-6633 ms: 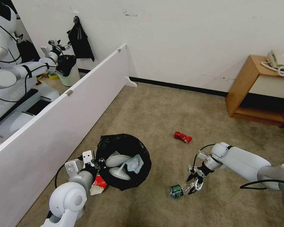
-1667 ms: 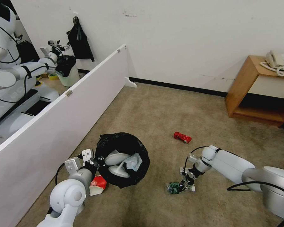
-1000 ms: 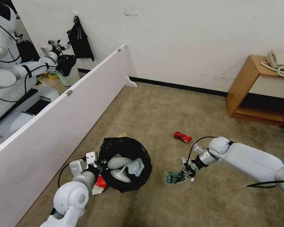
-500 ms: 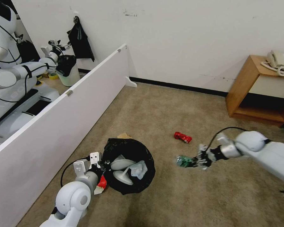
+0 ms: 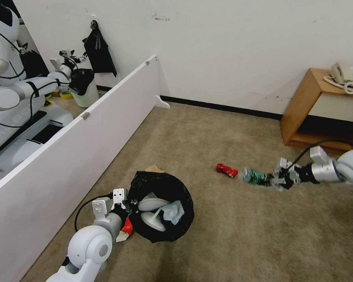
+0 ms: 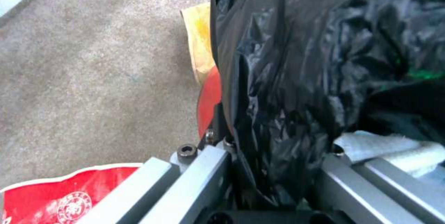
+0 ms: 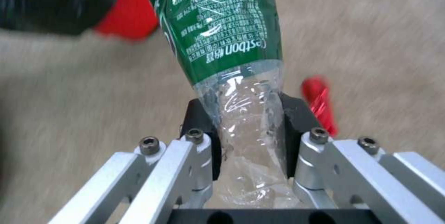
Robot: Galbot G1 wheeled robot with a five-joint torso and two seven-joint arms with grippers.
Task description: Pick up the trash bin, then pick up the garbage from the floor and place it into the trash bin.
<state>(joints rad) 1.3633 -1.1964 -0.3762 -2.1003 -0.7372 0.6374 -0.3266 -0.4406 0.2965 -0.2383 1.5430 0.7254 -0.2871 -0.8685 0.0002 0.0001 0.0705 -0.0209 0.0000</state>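
Note:
The trash bin [image 5: 185, 219], red with a crinkly black liner, is tipped toward me at the lower left. My left gripper [image 5: 128, 204] is shut on its left rim, with liner and red wall [image 6: 209, 99] between the fingers [image 6: 273, 147]. White slippers [image 5: 152, 204] and a light blue cloth [image 5: 172, 211] lie inside. My right gripper [image 5: 273, 181] is shut on a green-labelled clear bottle [image 5: 253, 176], held above the carpet right of the red can [image 5: 226, 170]. Up close, the bottle [image 7: 227, 43] runs out from between the jaws of that gripper [image 7: 250, 140].
A red-white paper cup [image 5: 124, 231] lies beside the bin, and a tan paper bag [image 5: 155, 169] peeks out behind it. A long white panel [image 5: 78, 133] walls the left side. A wooden side table [image 5: 321, 113] with a phone stands at the right.
My right gripper has lifted the bottle off the carpet and swung it right and away from the bin, past the red can. The bin in my left gripper has shifted slightly.

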